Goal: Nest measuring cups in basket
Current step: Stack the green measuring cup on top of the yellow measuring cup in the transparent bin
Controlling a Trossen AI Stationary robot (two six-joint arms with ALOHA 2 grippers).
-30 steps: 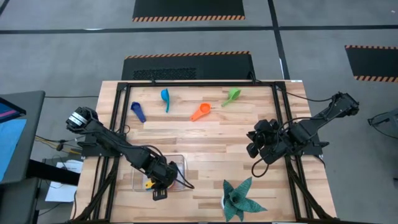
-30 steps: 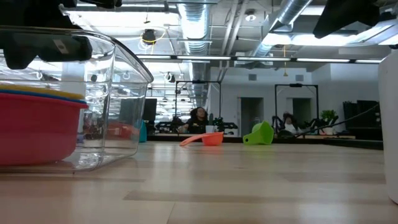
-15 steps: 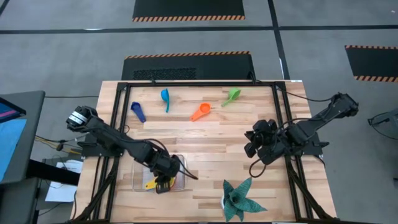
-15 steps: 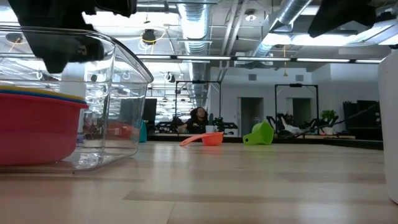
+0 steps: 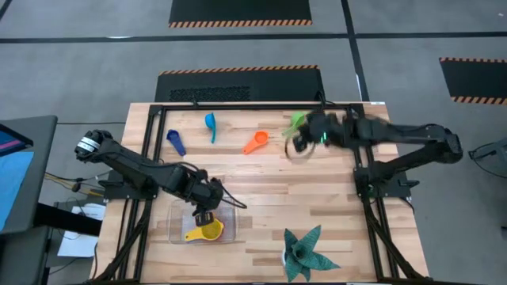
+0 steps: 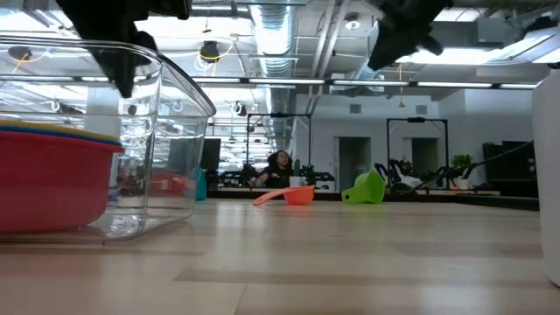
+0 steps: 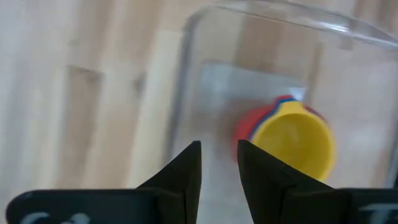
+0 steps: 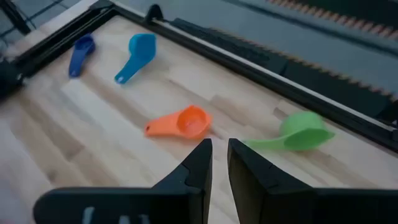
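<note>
My left pincer (image 5: 203,215) hangs over the far rim of the basket (image 5: 176,233), which sits at the table's (image 5: 261,182) near edge, left of the middle. My fingers (image 7: 186,174) there are drawn close with only a thin slit between them, and they pinch nothing. Inside the basket the yellow cup (image 5: 207,230) sits nested in the red cup (image 7: 245,127), its handle pointing toward the left edge. Along the far edge of the table lie the loose scoops: the dark blue cup (image 5: 175,142) nearest the far left corner, then the light blue cup (image 5: 211,125), then the orange cup (image 5: 255,142) near the middle. The green cup (image 5: 296,120) lies right of that. My right pincer (image 5: 302,142) hovers just beside it, its fingers (image 8: 196,171) pressed nearly together and empty. The spiky green plant (image 5: 305,253) stands at the near edge, toward the right.
</note>
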